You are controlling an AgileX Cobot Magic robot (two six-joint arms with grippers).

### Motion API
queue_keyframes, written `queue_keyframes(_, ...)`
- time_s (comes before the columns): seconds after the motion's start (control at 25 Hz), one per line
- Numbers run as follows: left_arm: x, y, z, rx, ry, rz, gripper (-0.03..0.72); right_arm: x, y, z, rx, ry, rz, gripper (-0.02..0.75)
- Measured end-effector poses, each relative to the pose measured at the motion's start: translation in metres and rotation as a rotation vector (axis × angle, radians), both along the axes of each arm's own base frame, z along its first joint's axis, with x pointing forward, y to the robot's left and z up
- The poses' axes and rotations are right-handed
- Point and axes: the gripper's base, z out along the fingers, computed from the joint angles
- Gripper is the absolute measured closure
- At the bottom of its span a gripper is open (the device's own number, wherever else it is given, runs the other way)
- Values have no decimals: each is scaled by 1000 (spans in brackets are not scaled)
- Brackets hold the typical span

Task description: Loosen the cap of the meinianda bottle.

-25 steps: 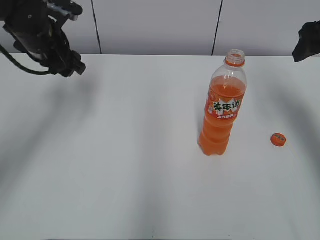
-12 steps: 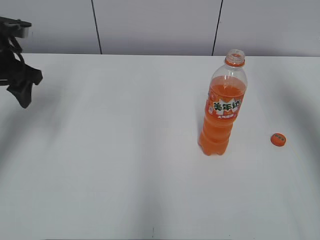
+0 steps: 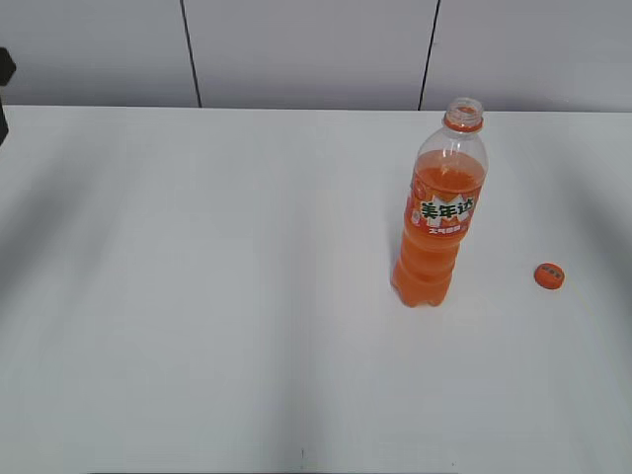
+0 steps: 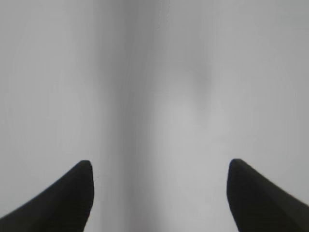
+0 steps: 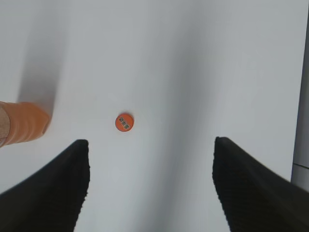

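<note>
The meinianda bottle (image 3: pixel 439 212) stands upright on the white table, right of centre, with its neck open and no cap on it. Its ridged base shows at the left edge of the right wrist view (image 5: pixel 21 123). The orange cap (image 3: pixel 549 276) lies flat on the table to the bottle's right; it also shows in the right wrist view (image 5: pixel 124 122). My left gripper (image 4: pixel 159 166) is open and empty over bare table. My right gripper (image 5: pixel 150 145) is open and empty, high above the table near the cap. Neither gripper's jaws show in the exterior view.
The white table (image 3: pixel 247 296) runs to a grey panelled wall (image 3: pixel 296 49) at the back. A dark bit of the left arm (image 3: pixel 3 89) shows at the far left edge. The table's edge shows at the right of the right wrist view (image 5: pixel 303 96).
The left arm has pulled back leftward, almost out of the exterior view. The right arm has left that view. The bottle and the cap have not moved.
</note>
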Motion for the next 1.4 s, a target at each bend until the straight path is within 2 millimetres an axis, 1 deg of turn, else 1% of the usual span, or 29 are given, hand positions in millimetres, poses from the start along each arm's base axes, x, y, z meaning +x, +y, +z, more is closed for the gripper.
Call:
queue_keyframes(0.12, -20, -3, 25, -59, -73, 0, 177, -27, 2, 12, 6, -32, 1, 143)
queue_keyframes(0.2, -37, -3, 34, -82, -101, -1, 179, -46, 3, 15, 5, -43, 0, 143)
queue_keyframes(0.32, -69, -1, 42, -91, -132, -2, 179, -76, 5, 20, 7, -70, 1, 143)
queue_keyframes(0.48, -115, 3, 43, -94, -161, -3, 179, -111, 7, 21, 10, -100, 1, 143)
queue_keyframes(0.64, -155, 6, 35, -102, -227, -8, 182, -137, 11, 9, 44, -87, 6, 143)
queue_keyframes(0.76, -180, 8, 21, -105, -256, -11, 182, -154, 12, -7, 51, -56, 5, 143)
queue_keyframes(0.84, -204, 10, 13, -109, -299, -14, 182, -166, 13, -19, 54, -32, 4, 143)
queue_keyframes(0.92, -219, 11, 1, -110, -305, -14, 182, -181, 14, -29, 55, -25, 4, 143)
queue_keyframes(1.0, -232, 12, -13, -111, -297, -13, 182, -195, 15, -37, 59, -27, 5, 143)
queue_keyframes(1.04, -238, 12, -17, -112, -302, -14, 185, -208, 15, -40, 59, -54, 5, 143)
queue_keyframes(1.16, -254, 14, -30, -114, -319, -14, 195, -228, 19, -53, 93, -78, 8, 143)
queue_keyframes(1.4, -275, 15, -23, -128, -461, -21, 200, -253, 24, -79, 136, -173, 1, 143)
